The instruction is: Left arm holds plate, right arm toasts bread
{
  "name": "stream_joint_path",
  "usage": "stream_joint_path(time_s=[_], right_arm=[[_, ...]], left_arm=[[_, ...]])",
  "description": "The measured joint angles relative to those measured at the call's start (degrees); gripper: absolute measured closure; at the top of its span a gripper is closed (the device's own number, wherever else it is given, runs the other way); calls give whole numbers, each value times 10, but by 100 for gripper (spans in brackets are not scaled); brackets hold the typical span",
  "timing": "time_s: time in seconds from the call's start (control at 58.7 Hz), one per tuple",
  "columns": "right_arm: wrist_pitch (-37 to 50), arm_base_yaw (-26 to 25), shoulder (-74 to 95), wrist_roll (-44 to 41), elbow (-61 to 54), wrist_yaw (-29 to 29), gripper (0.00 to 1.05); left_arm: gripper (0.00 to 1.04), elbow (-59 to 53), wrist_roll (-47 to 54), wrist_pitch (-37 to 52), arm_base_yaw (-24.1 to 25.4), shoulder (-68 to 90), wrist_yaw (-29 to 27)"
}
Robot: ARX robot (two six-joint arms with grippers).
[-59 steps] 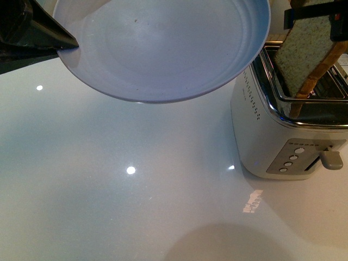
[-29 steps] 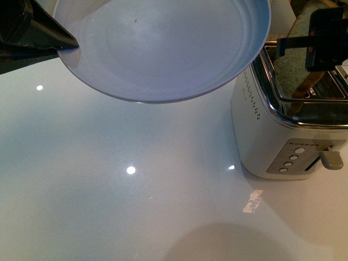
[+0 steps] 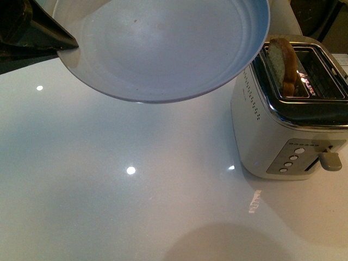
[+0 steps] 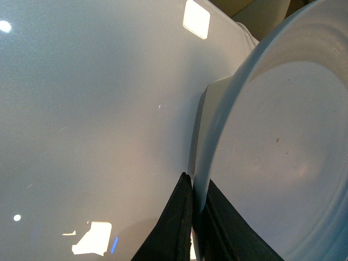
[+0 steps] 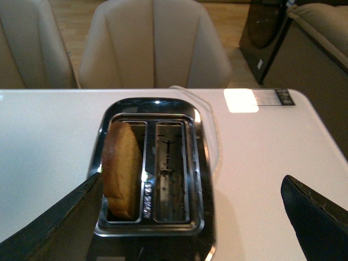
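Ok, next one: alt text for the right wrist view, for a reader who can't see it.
A tan slice of bread with a brown crust stands in one slot of a shiny chrome two-slot toaster; the other slot is empty. The right gripper hangs above with its dark jaws wide apart, over a glossy white table with beige chairs beyond.

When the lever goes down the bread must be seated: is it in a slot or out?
In. The bread stands in one toaster slot, crust poking above; the open right gripper holds nothing.
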Motion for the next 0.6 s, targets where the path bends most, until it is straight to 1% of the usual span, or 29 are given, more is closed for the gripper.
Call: stream_joint_path(time_s=[0.085,0.153,0.426,0.46,0.477,0.545,0.562,0.596], right_arm=[[-49,-16,-94,-3,-24,-1,9],[-52,-19,-128,-4,-26,-1,9],[-54,-19,-132,-5,-27,-4,9],[-30,-24,-135,-5,-35,-27,12],[1,-29,-138,-5,-46,-51,15],[75,-40,-150,-5,-82,-99,25],[83,-42,-152,-5,-88,-103,27],[102,-47,-162,-5,-106,-112,34]], left_arm=[[102,0,0,0,0,0,0],[102,0,0,0,0,0,0],[102,0,0,0,0,0,-1],[102,0,0,0,0,0,0],[102,0,0,0,0,0,0],[102,0,0,0,0,0,0],[102,0,0,0,0,0,0],[102,0,0,0,0,0,0]])
